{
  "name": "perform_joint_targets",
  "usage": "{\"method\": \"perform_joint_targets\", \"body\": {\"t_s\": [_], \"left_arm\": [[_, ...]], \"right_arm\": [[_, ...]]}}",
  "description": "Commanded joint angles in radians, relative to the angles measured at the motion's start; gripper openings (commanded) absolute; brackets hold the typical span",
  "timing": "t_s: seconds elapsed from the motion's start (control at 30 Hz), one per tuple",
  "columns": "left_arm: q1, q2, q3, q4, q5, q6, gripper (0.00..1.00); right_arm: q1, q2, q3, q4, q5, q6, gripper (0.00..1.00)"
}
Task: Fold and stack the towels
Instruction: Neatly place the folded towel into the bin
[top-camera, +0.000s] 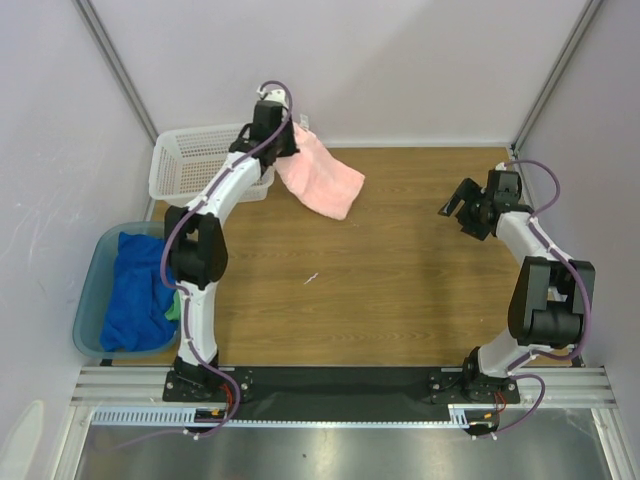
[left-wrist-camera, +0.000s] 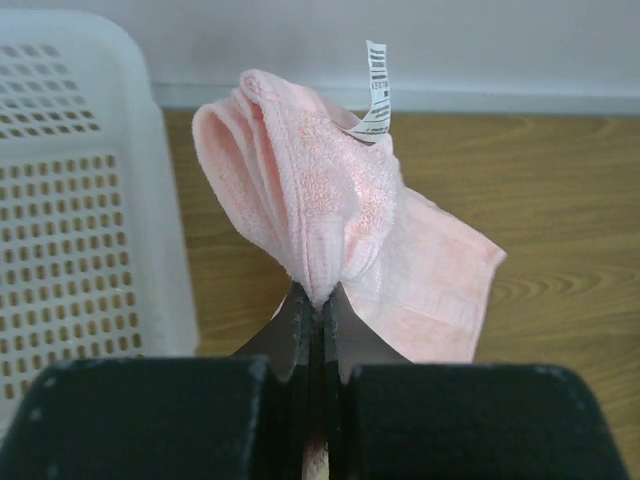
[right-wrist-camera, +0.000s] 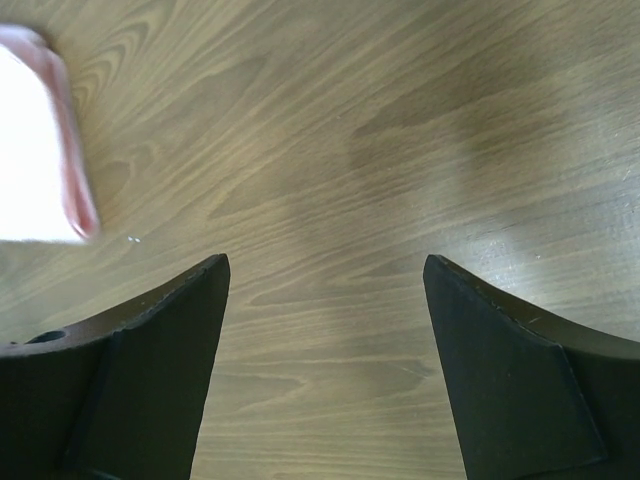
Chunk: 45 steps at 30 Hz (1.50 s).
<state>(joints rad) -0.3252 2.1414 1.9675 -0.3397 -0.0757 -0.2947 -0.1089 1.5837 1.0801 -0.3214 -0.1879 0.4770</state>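
My left gripper (top-camera: 290, 135) is shut on a bunched edge of the pale pink towel (top-camera: 322, 178) at the back of the table, beside the basket. The towel hangs from it and drapes onto the wood to the right. In the left wrist view the pink towel (left-wrist-camera: 330, 230) rises from the closed left gripper (left-wrist-camera: 318, 300), a white label sticking up from it. A royal blue towel (top-camera: 135, 290) lies crumpled in the tub, with a sliver of green towel (top-camera: 173, 308) beside it. My right gripper (top-camera: 455, 207) hovers open over bare wood at the right; the right gripper (right-wrist-camera: 327, 275) holds nothing.
A white perforated basket (top-camera: 185, 165) stands at the back left, just left of my left gripper. The translucent teal tub (top-camera: 92, 300) sits on the table at the front left. White walls enclose the wooden table (top-camera: 400, 290) on three sides.
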Motion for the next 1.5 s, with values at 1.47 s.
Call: {"method": "perform_joint_targets", "body": {"t_s": [1.47], "left_arm": [[0.532,0.054,-0.029,0.053,0.084,0.135,0.00]], "right_arm": [[0.132,0.245,0.273,-0.094,0.162,0.006,0.85]]}}
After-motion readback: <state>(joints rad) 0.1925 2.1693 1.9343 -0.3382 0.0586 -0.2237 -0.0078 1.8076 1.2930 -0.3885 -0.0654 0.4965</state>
